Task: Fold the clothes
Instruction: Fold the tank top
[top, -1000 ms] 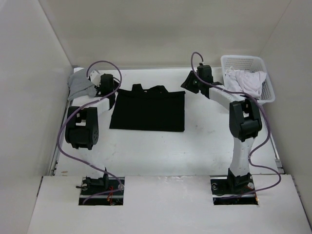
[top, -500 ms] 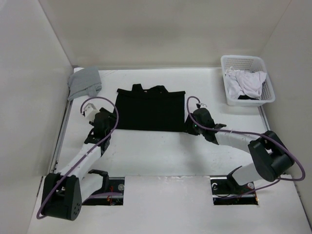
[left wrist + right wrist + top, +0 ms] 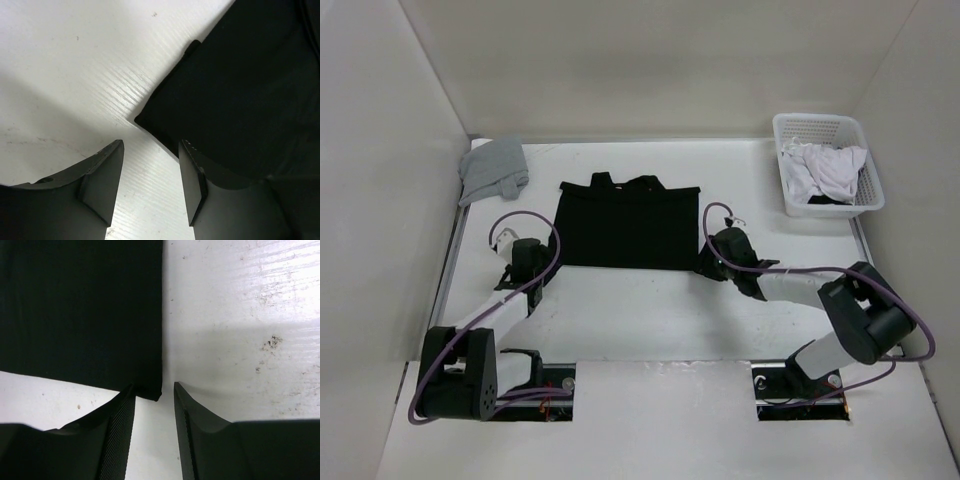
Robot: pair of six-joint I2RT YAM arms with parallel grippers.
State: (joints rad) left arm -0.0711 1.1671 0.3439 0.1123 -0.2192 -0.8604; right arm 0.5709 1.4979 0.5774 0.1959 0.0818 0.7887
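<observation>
The black tank top (image 3: 628, 224) lies flat and spread out in the middle of the bench (image 3: 650, 310), with its straps toward 12 o'clock and its straight hem toward 6 o'clock. The grey garment (image 3: 492, 168) lies crumpled at 10 o'clock. The white garment (image 3: 828, 168) is bunched inside the basket (image 3: 818, 120) at 2 o'clock.

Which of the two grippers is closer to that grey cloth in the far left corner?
Left. The left gripper sits at the near left corner of the black top, on the same side as the grey cloth. The right gripper is at the top's near right corner, much farther off.
</observation>
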